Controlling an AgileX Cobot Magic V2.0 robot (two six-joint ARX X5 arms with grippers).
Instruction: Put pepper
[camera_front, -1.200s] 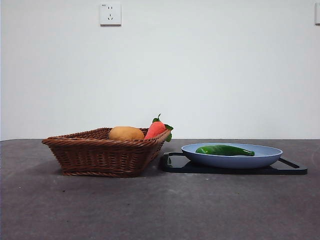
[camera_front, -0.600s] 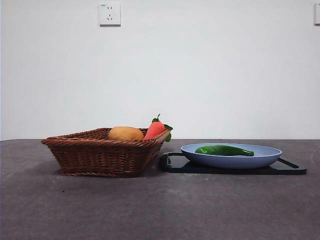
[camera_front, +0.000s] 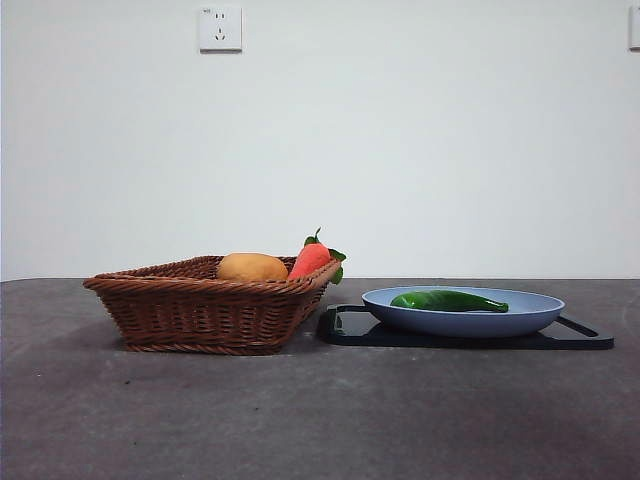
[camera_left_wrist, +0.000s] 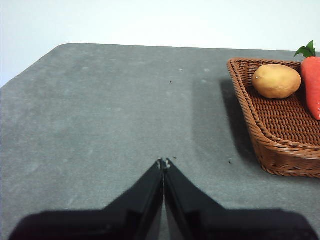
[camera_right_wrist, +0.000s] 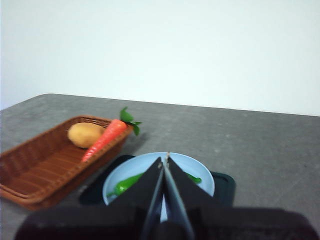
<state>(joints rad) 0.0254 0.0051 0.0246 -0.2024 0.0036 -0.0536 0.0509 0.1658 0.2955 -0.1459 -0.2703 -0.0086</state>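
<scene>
The glossy dark-green pepper lies in the blue plate, which rests on a black tray right of the basket. In the right wrist view the pepper shows in the plate, partly hidden behind my right gripper, which is shut, empty and held above and short of the plate. My left gripper is shut and empty over bare table, apart from the wicker basket. Neither gripper shows in the front view.
The wicker basket stands left of the plate and holds a yellow-brown potato and a red-orange carrot leaning on its rim. The dark grey table runs to a white wall with a socket.
</scene>
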